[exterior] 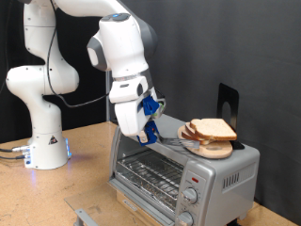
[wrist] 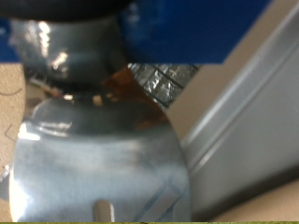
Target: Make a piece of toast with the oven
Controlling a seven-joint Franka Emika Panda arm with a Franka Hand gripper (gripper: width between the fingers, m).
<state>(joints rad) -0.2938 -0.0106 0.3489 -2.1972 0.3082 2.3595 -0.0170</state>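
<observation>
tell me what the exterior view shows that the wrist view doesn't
Only the exterior view shows the whole arm, its pincer low over the top of the oven, the oven's glass door, wire rack and knobs, and the bread slices stacked on a round wooden board on the oven's top. Only the wrist view shows a close, blurred shiny metal blade under the hand. Both share the oven's silver metal body and the blue part at the hand.

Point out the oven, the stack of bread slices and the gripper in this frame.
oven (exterior: 230, 168): exterior view, bare silver top panel.
bread slices (exterior: 213, 129): exterior view, pale face of the top slice.
gripper (exterior: 146, 137): exterior view, at its fingertips over the oven's top.
</observation>
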